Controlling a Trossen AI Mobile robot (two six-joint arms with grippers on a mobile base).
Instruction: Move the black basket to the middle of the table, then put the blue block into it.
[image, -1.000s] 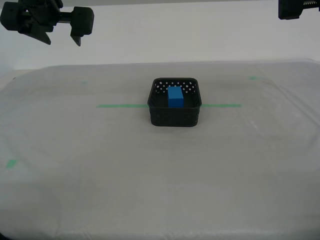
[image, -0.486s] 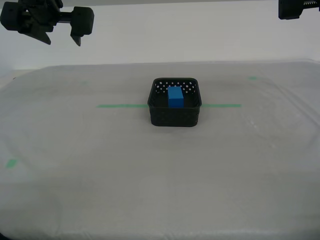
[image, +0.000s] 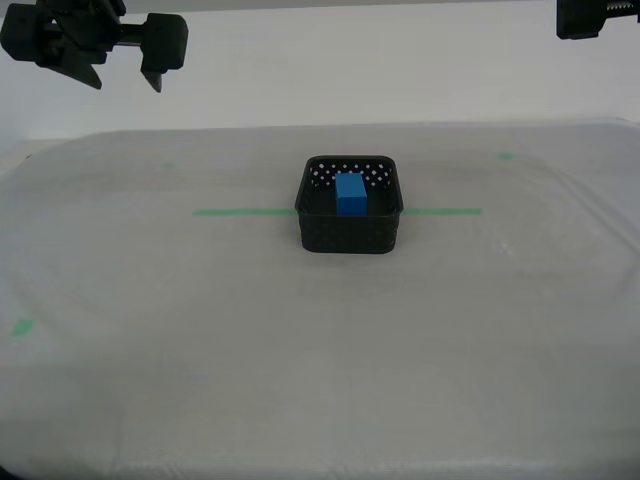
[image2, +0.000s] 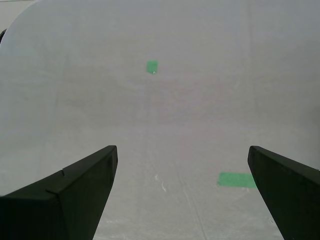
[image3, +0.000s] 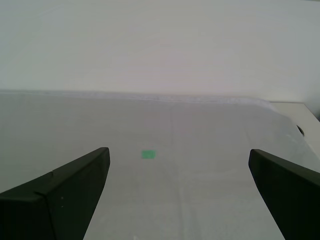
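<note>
First claw (image3: 179, 200): fingers spread wide, nothing between them, above bare table (image3: 200, 150) near a small green tape mark (image3: 148, 154).
Second claw (image2: 182, 195): likewise wide apart and empty, over the sheeting.
Black basket (image: 350, 232): mid-table, astride the green tape line (image: 240, 211).
Blue block (image: 350, 193): inside the basket, upright.

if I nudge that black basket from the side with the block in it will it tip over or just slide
Probably slide. The black basket looks squat, wider than tall, and sits flat on the table, so tipping seems unlikely. Its hole-perforated walls suggest light plastic, so it may skid easily. The blue block stands loose inside and could shift or topple.
</note>
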